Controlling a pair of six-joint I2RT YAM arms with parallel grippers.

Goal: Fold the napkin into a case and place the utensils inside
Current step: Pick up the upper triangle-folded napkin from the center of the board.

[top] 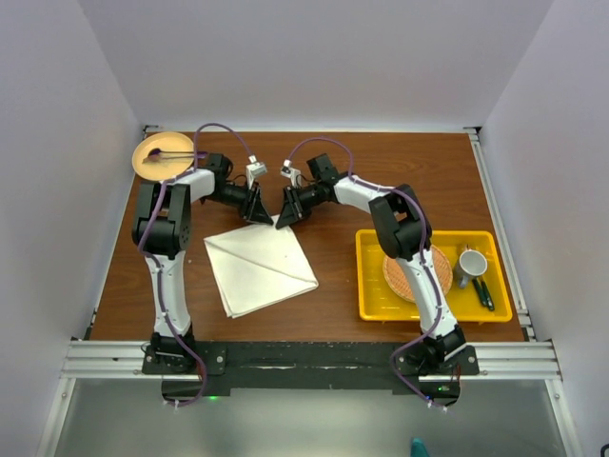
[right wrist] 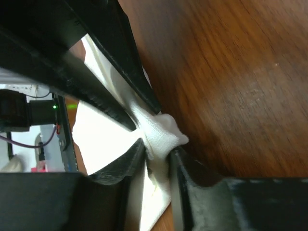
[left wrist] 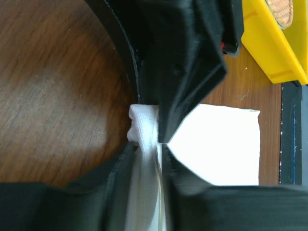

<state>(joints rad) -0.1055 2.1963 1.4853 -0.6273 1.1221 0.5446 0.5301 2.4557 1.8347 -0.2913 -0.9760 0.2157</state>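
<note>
The napkin point(top: 259, 267) lies folded on the brown table point(top: 400, 181) between the two arms, left of the yellow tray point(top: 369, 276). At its far corner the left gripper point(top: 257, 216) and the right gripper point(top: 284, 220) meet almost nose to nose. Each has its jaws narrowed onto a bunched pinch of the cloth.

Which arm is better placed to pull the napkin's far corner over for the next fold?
Left, marginally. The left gripper and right gripper both pinch that corner, but the napkin lies mostly in front of the left arm; the right arm would probably reach across.
</note>
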